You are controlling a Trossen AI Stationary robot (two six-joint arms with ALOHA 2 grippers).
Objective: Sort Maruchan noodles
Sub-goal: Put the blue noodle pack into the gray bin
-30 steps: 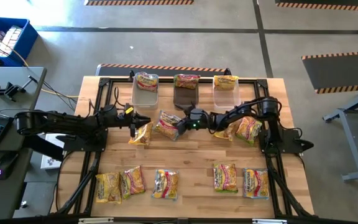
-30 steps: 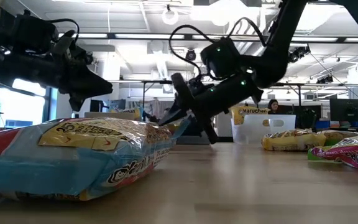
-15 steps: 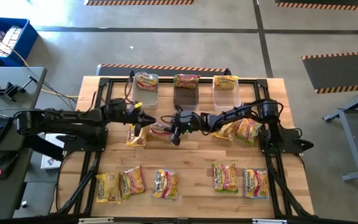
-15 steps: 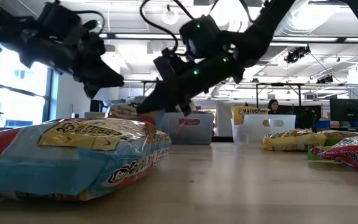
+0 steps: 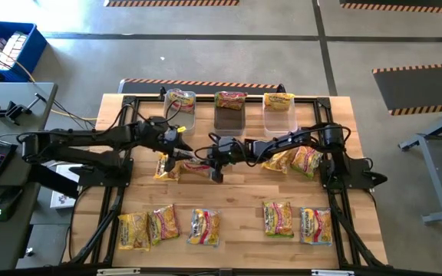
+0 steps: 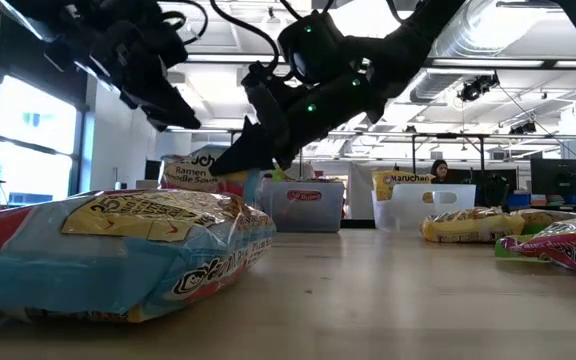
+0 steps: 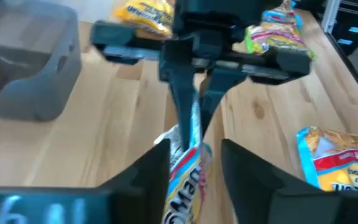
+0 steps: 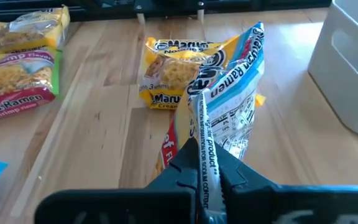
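Note:
A blue, yellow and red Maruchan noodles packet hangs over the table's middle, and my right gripper is shut on it. My left gripper is open, one finger on each side of the same packet, facing my right gripper. I cannot tell whether the left fingers touch it. Another packet lies flat on the table just left of it. Three tubs at the far edge each hold a packet. My right gripper pinches the packet's sealed edge between its two fingers, coming from the table's right and slanting down. The packet stands on edge beyond the fingers, and the low view shows it lifted clear of the table.
Several packets lie in a row along the near edge. Two more lie under my right arm. The dark tub and the clear tub stand at the far edge, and bare wood lies between the rows.
My right gripper has gone toward the table's left, shut on the packet and lifted it off the table. My left gripper has risen a little, gone toward the table's right and opened around that packet's other end.

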